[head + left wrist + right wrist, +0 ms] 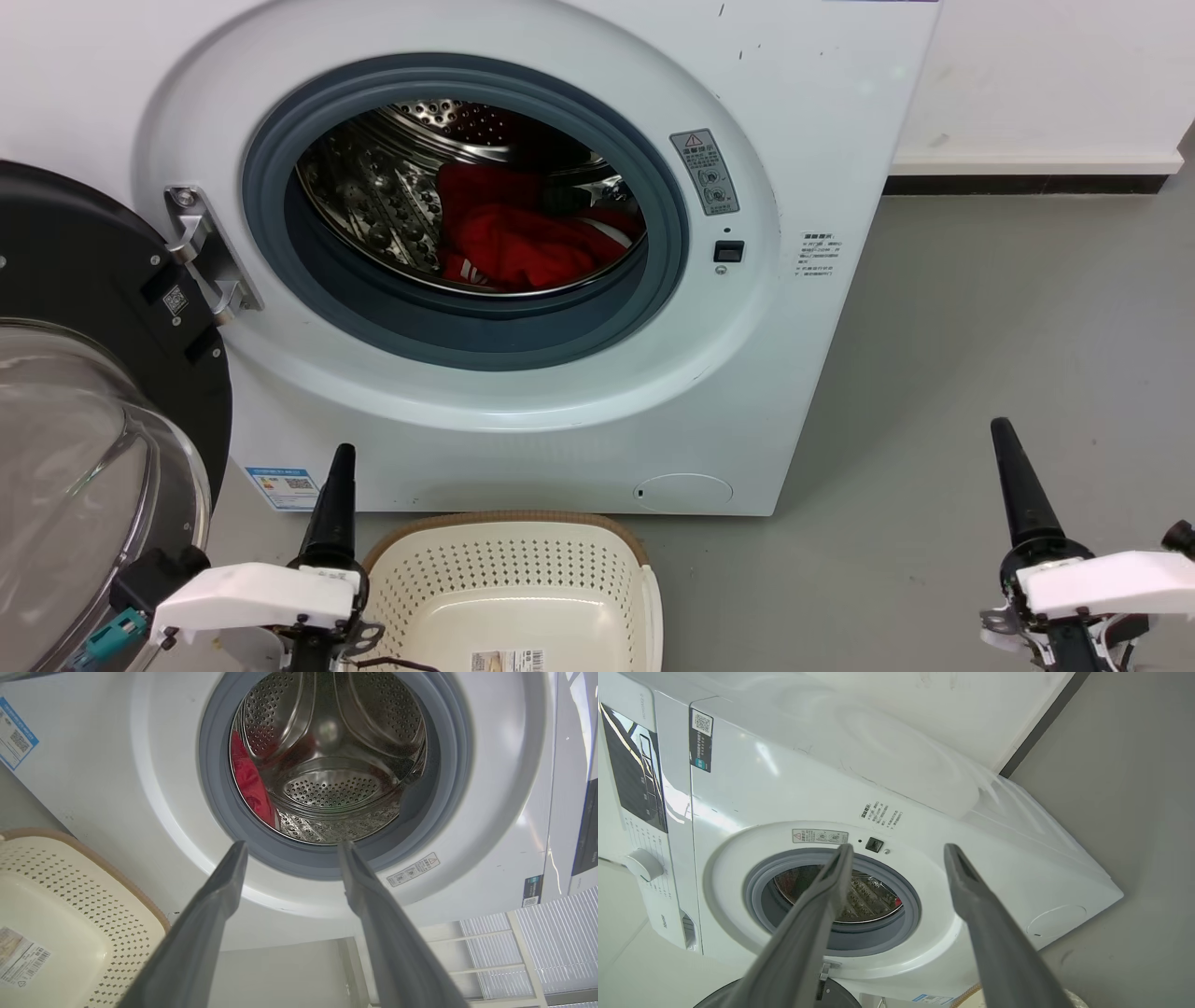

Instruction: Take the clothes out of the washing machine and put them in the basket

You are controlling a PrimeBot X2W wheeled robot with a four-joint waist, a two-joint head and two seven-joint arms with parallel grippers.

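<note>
washing machine takes up most of the scene: white, front-loading, porthole wide open, its glass door swung out to the robot's left. below it, the cream perforated basket sits on the floor just in front of the machine. as far as it shows there's nothing red in it, just a label on its bottom. the clothes, a bright red heap with a bit of white stripe, lie low in the steel drum, none of them out yet. so by my reckoning the job is right at its start: door's open, nothing lifted, every garment left to move. left gripper points at the porthole, fingers spread apart and empty. right gripper is likewise spread and empty, aimed at the porthole's edge. both hang short of the machine. underfoot, smooth grey floor. behind, white wall with a dark skirting strip.
</note>
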